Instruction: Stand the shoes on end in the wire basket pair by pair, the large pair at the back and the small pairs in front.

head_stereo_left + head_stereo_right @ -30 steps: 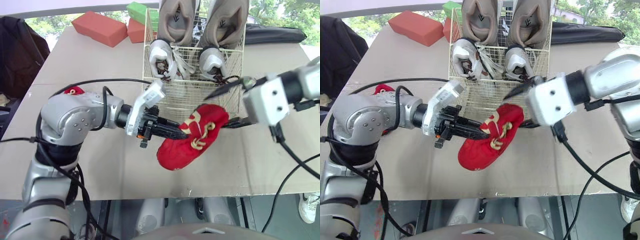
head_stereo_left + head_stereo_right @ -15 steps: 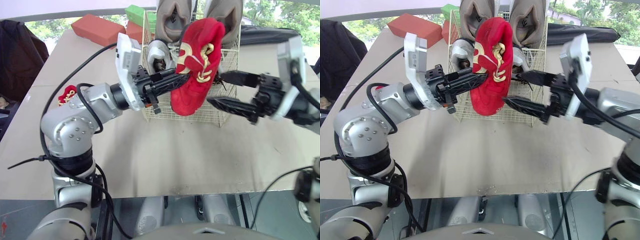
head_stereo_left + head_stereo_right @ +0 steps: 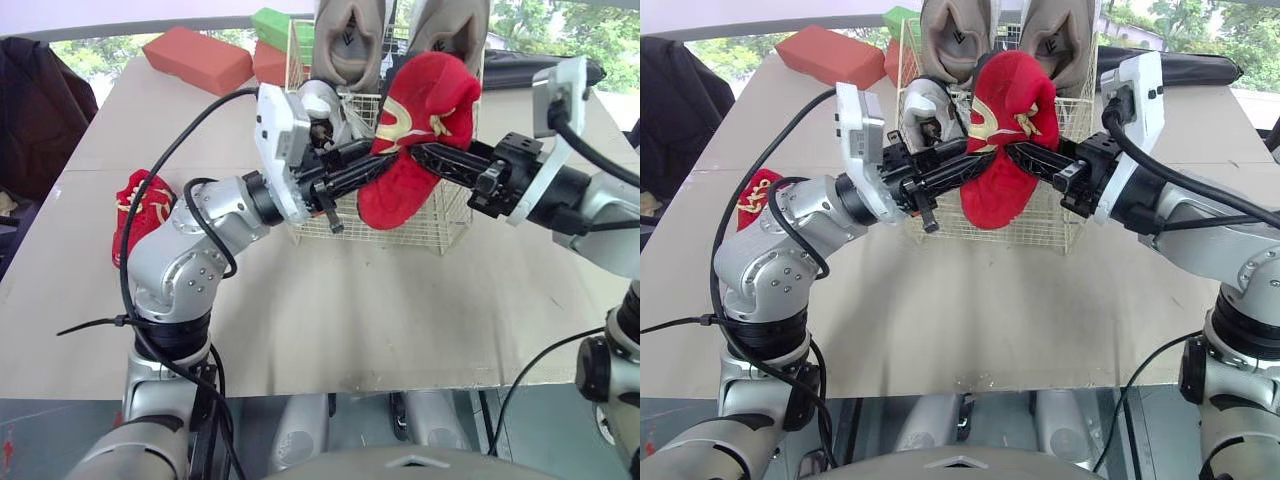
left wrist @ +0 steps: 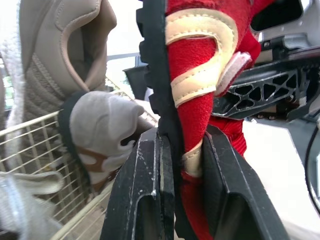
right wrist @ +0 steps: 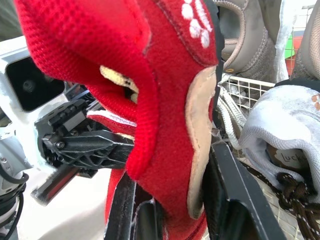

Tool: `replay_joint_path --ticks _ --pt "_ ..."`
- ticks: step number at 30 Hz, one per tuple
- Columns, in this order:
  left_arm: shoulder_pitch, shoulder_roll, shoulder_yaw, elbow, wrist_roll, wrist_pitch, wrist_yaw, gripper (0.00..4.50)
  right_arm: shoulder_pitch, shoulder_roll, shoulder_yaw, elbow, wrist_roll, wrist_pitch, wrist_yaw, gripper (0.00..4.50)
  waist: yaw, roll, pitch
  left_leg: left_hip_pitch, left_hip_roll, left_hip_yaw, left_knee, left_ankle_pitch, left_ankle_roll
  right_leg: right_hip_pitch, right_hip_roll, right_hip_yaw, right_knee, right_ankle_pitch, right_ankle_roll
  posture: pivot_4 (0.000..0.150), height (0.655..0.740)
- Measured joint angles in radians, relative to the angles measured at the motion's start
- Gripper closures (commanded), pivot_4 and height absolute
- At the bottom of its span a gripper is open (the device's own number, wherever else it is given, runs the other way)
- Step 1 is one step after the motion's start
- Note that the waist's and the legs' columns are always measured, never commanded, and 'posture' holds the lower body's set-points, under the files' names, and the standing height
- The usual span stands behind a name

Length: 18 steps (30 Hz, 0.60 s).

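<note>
Left eye view: I have the red shoe [image 3: 420,130] lifted off the table [image 3: 350,310] and held over the front part of the wire basket [image 3: 440,215], roughly on end but tilted.
Left gripper [image 4: 182,150]: clamped on the red shoe's edge; my wrist camera shows both fingers pressed against it.
Right gripper [image 5: 172,180]: also clamped on the red shoe, coming in from the opposite side, so the shoe hangs between my two arms.
Back row: the large tan pair [image 3: 345,40] stands on end against the rear wall, so I judge that part done.
Middle row: small grey shoes [image 3: 925,105] stand in front of the tan pair; the one on my right is largely hidden behind the red shoe.
Other red shoe [image 3: 140,205]: lying on the table to my left, well apart from the basket and not yet picked.
Step in hand: placing the first shoe of the red pair in the basket's front row.
Free space: I cannot tell how much room is left ahead of the grey shoes, because the held shoe covers it.
Next move: I would lower the shoe straight down just inside the front wall, letting one gripper go first so the other can set it upright.
Risk: the basket wire or the grey laces could snag the shoe or a finger on the way down.
Clutter: red blocks [image 3: 200,58] and a green block [image 3: 285,20] sit behind, out of my path.
</note>
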Motion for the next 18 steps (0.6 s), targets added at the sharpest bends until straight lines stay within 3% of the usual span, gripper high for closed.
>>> replay_joint_path --ticks 3,7,11,18 --pt "0.019 0.008 0.056 -0.01 -0.076 0.047 0.049 0.74 0.022 -0.034 0.01 -0.054 -0.065 -0.051 0.05 4.37 -0.002 0.0 0.0 0.0 0.001 -0.002 0.0 0.0 0.0 0.0 0.001 0.0 0.0 0.0 0.0 0.15 0.74" --pt "0.159 0.013 0.149 -0.051 -0.14 0.066 0.135 0.61 0.159 -0.129 0.01 -0.177 -0.303 -0.177 0.171 4.37 0.002 0.0 0.0 0.0 0.001 -0.003 -0.001 0.0 0.0 0.0 0.0 0.001 -0.002 0.0 0.0 0.15 0.74" --pt "0.338 0.102 0.178 -0.136 -0.18 0.057 0.044 0.61 0.281 -0.159 0.036 -0.251 -0.511 -0.294 0.26 4.37 0.0 0.0 0.0 0.001 0.002 -0.003 -0.001 0.0 0.0 0.0 0.0 0.002 -0.001 0.0 0.0 0.15 0.74" --pt "0.485 0.202 0.227 -0.248 -0.235 0.001 -0.087 0.61 0.301 -0.097 0.169 -0.218 -0.825 -0.43 0.26 4.37 0.006 0.0 0.0 0.004 0.002 -0.001 -0.001 0.0 0.0 0.003 0.001 0.002 0.0 0.0 -0.001 0.15 0.74"
